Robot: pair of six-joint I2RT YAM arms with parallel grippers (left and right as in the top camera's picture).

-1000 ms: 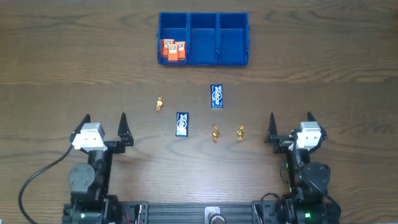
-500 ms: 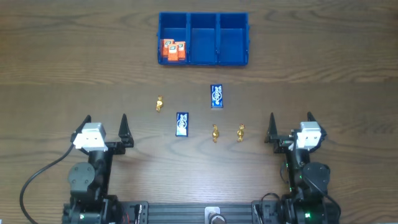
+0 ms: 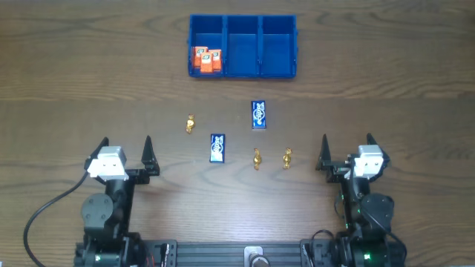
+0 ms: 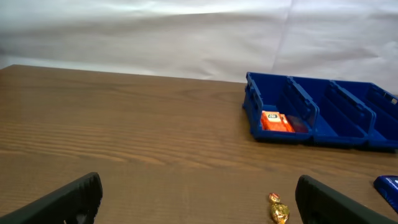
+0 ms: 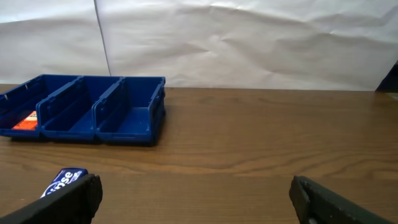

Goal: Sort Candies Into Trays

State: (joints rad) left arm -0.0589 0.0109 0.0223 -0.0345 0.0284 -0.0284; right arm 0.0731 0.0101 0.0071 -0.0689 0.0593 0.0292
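Note:
A blue three-compartment tray (image 3: 243,71) (image 4: 314,124) (image 5: 87,117) stands at the back of the table; its left compartment holds orange candies (image 3: 207,60) (image 4: 276,121). On the wood lie two blue wrapped bars (image 3: 258,115) (image 3: 217,147) and three gold candies (image 3: 190,123) (image 3: 257,159) (image 3: 287,157). One gold candy (image 4: 277,209) lies ahead of my left gripper. A blue bar (image 5: 62,182) lies near my right gripper. My left gripper (image 3: 125,144) stands open at the front left, holding nothing. My right gripper (image 3: 346,142) stands open at the front right, also with nothing in it.
The tray's middle and right compartments hold nothing that I can see. A white wall (image 5: 249,43) backs the table's far edge. A black cable (image 3: 37,215) loops beside the left arm's base.

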